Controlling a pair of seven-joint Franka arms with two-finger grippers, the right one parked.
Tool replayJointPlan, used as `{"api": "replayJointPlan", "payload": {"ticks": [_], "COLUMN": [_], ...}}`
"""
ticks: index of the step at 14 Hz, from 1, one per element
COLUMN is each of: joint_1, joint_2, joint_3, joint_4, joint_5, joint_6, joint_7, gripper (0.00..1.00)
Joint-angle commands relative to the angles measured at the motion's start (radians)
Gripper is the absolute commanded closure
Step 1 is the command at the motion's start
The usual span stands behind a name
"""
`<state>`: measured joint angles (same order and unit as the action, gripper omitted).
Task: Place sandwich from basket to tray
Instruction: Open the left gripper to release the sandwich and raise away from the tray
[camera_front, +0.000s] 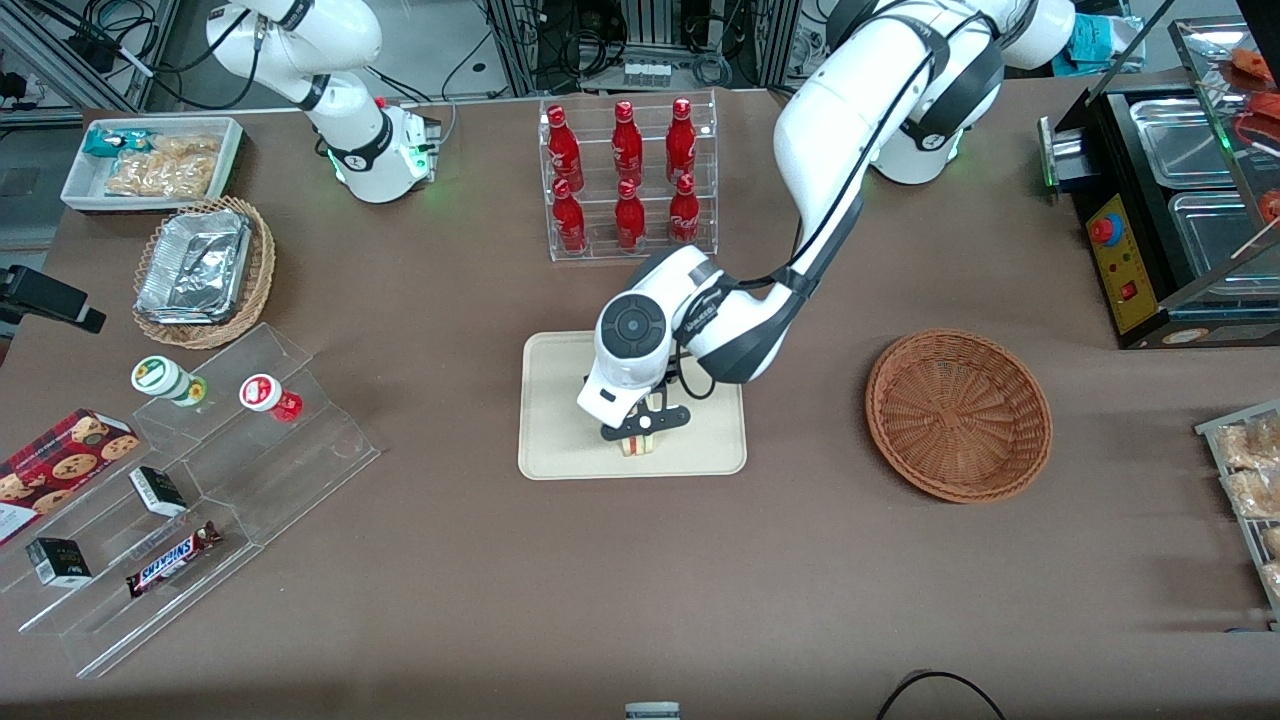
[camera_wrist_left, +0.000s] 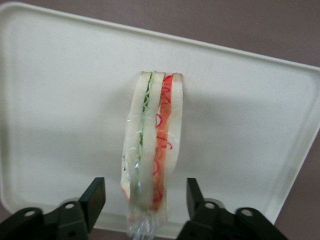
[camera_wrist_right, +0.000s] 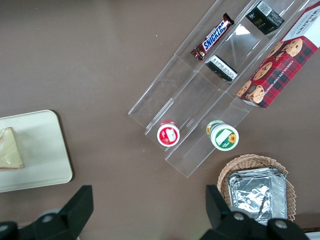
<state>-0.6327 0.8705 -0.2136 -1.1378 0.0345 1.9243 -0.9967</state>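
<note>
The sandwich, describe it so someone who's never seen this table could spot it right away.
Find the cream tray mid-table, in front of the rack of red bottles. The sandwich rests on it between the open fingers of the left gripper. It is the only food there: pale bread with green and red filling stripes.
</note>
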Motion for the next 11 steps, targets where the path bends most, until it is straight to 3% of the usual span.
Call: {"api": "replayJointPlan", "payload": {"ticks": [1,4,6,11], "joint_1": [-0.007,0.063,0.122,0.338], "joint_2": [-0.123,-0.191,-0.278,-0.632], "joint_3": [0.04,0.074,0.076,0.076], "joint_4": [-0.014,-0.025,-0.164,-0.543], "joint_5": [0.059,0.054,0.064,0.029], "joint_6": [-0.15,-0.29,-0.268,-0.246], "joint_7": [-0.022,-0.033,0.011,0.395], "gripper": [0.0,0.0,0.0,0.0]}}
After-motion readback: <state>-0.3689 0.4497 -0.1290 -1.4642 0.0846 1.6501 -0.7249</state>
